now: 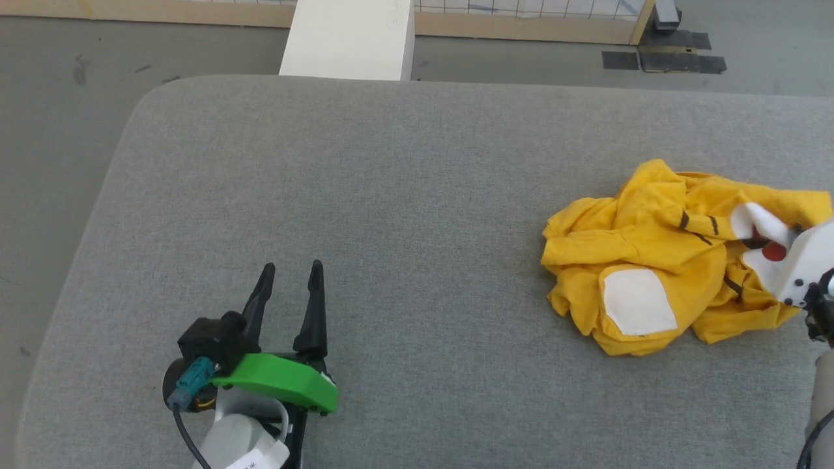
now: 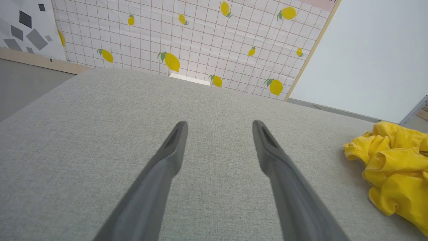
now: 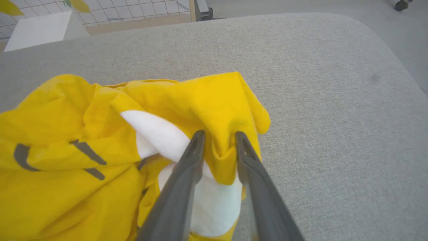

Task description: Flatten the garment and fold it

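Observation:
The garment (image 1: pixel 651 254), a mustard-yellow T-shirt with white patches, a red dot and black stripes, lies crumpled at the right side of the grey padded table (image 1: pixel 417 163). In the right wrist view my right gripper (image 3: pixel 219 134) is opening around a raised fold of the garment (image 3: pixel 67 117) at its right edge. The white wrist housing (image 1: pixel 808 260) covers part of the print in the head view. My left gripper (image 1: pixel 292 267) rests open at the table's near left, far from the cloth. The left wrist view shows the left gripper (image 2: pixel 219 124) holding nothing, with the garment (image 2: pixel 394 167) at the right.
A white block (image 1: pixel 348 39) stands behind the table's far edge. A lemon-patterned grid panel (image 2: pixel 200 33) lines the back. Grey floor runs along the table's left, and black tape strips (image 1: pixel 677 62) mark the floor at the far right. The table's rounded right edge (image 3: pixel 394 67) is well away from the garment.

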Controlling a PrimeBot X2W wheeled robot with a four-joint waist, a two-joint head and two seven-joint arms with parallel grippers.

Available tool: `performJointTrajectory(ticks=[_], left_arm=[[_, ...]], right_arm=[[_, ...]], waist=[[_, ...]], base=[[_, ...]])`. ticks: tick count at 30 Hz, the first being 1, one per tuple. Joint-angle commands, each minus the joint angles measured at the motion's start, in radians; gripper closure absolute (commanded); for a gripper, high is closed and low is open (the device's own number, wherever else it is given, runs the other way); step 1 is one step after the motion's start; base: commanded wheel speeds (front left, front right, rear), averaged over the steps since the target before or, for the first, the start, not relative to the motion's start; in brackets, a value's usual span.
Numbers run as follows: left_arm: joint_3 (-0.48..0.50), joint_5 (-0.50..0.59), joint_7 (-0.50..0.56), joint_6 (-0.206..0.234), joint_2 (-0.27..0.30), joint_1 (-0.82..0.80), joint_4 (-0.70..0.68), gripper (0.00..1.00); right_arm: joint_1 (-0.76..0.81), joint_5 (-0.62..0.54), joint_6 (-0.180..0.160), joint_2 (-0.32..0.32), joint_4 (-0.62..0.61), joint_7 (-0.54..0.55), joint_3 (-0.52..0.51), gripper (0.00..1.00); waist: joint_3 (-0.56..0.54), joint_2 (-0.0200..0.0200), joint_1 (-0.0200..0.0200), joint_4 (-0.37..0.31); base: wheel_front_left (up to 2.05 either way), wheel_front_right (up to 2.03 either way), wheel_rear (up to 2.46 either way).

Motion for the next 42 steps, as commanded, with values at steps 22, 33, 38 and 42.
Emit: performJointTrajectory(ticks=[22, 33, 38, 42], left_arm=[[-0.344, -0.152, 0.169, -0.035, -0.003, -0.225, 0.148, 0.00], [-0.481, -0.275, 0.399, 0.055, -0.003, -0.331, 0.250, 0.00], [-0.505, -0.277, 0.426, 0.087, -0.003, -0.352, 0.268, 1.00], [-0.511, -0.276, 0.401, 0.085, -0.003, -0.360, 0.263, 1.00]], right_arm=[[0.504, 0.344, -0.001, 0.081, -0.451, -0.498, 0.407, 0.00], [0.508, 0.394, -0.001, 0.082, -0.378, -0.548, 0.473, 0.00], [0.499, 0.405, -0.001, 0.082, -0.359, -0.559, 0.488, 0.00], [0.493, 0.403, -0.001, 0.082, -0.348, -0.559, 0.488, 0.00]], waist=[[0.008, 0.0000, -0.0001, -0.286], [0.041, 0.0000, -0.0001, -0.379], [0.046, 0.0000, -0.0001, -0.383], [0.043, 0.0000, -0.0001, -0.369]], base=[[0.00, 0.00, 0.00], [0.00, 0.00, 0.00], [0.00, 0.00, 0.00], [0.00, 0.00, 0.00]])
